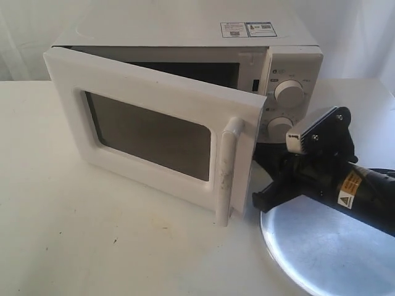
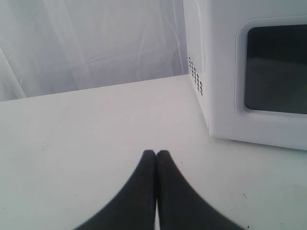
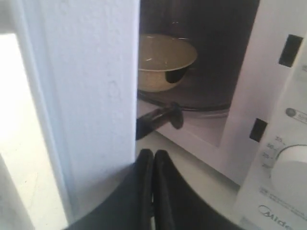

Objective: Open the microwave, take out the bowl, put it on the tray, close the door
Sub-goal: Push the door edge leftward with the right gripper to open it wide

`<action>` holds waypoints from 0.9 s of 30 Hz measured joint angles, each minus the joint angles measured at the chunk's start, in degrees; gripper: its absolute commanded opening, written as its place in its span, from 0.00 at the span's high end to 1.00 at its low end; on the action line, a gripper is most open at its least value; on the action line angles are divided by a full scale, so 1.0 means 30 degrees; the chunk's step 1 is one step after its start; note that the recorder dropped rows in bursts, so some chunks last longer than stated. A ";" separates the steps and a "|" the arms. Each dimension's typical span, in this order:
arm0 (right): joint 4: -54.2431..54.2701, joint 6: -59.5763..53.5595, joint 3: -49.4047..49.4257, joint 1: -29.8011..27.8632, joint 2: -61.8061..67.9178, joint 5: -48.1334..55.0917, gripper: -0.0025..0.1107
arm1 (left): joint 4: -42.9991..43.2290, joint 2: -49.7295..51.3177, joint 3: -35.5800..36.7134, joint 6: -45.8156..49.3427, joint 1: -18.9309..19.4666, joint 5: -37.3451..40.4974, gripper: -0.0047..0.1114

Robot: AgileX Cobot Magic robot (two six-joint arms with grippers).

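Two arms, exterior view: only my right arm shows; my left is outside this picture.
Door, exterior view: the door point(image 1: 148, 86) stands part-way open, hinged on the left of this view, with its free edge swung out from the microwave point(image 1: 185, 31).
Handle: the handle point(image 1: 227, 172) is a white bar on that free edge, with its long axis upright.
Right end effector, exterior view: my right end effector point(image 1: 264, 198) sits just beside the middle of the handle, on the cavity side. I cannot read its fingers from here.
Tray: the tray point(image 1: 321, 253) lies on the worktop point(image 1: 92, 234) in front of the dials point(image 1: 288, 92), under my right arm.
Bowl, exterior view: hidden behind the door.
Left wrist view: my left end effector point(image 2: 156, 158) has its fingers pressed together and holds nothing. It is over bare worktop, well apart from the door's outer face and dark window point(image 2: 276, 69).
Right wrist view: the fingers of my right end effector point(image 3: 153, 160) are pressed together and empty, with the tips just beside the door's free edge.
Bowl, right wrist view: the bowl point(image 3: 163, 57) sits upright inside the cavity, partly cut off by the door edge.
Deciding relation: the bowl lies ahead of my right end effector and deeper in, past the door edge. My right arm is far nearer than my left.
Judgement: the gap looks narrow, so the door probably needs swinging wider before I reach in.
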 measured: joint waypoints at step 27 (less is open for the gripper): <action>-0.2743 0.1459 -0.1157 0.0197 0.0423 0.0966 0.98 | 0.0000 0.0000 0.0000 0.0000 0.0000 0.0000 0.96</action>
